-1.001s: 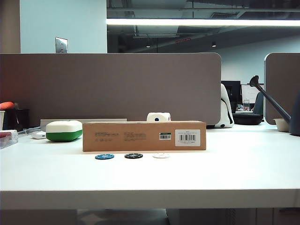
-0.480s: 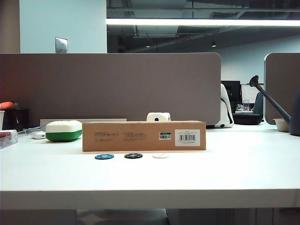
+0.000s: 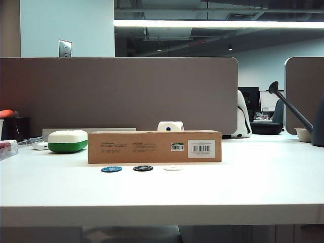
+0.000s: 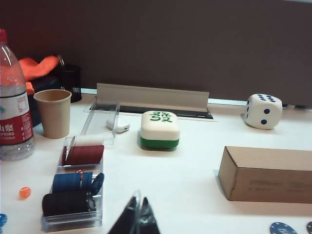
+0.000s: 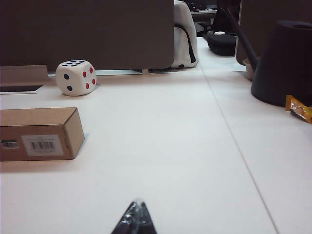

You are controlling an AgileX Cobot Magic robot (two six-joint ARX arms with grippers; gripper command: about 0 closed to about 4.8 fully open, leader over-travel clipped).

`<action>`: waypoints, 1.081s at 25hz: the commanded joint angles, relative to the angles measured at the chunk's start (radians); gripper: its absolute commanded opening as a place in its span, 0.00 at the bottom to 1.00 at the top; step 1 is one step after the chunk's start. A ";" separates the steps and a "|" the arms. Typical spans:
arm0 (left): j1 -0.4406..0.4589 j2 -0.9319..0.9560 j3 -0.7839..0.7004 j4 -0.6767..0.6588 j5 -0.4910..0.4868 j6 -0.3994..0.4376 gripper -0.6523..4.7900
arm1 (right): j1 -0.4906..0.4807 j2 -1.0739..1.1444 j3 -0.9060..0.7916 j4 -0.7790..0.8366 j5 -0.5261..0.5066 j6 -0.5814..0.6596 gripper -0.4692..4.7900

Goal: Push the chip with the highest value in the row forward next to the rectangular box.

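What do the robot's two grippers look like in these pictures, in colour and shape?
Only the fingertips show, each in its own wrist view. The left gripper is a dark, glossy black wedge tapering to a narrow point, with a thin pale line along the middle. The right gripper looks the same: black, shiny and pointed. No cables, markings or arm segments are visible, and the exterior view shows neither arm.
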 commanded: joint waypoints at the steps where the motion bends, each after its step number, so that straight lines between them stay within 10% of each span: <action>1: -0.062 0.013 0.002 -0.009 0.003 0.004 0.11 | 0.001 0.000 -0.005 -0.005 -0.008 0.080 0.08; 15: -0.688 0.569 0.154 0.023 0.007 0.004 0.11 | 0.004 0.000 -0.005 -0.026 -0.278 0.419 0.09; 27: -0.623 0.926 0.311 0.079 0.006 0.004 0.11 | 0.099 0.000 -0.005 -0.067 -0.476 0.473 0.09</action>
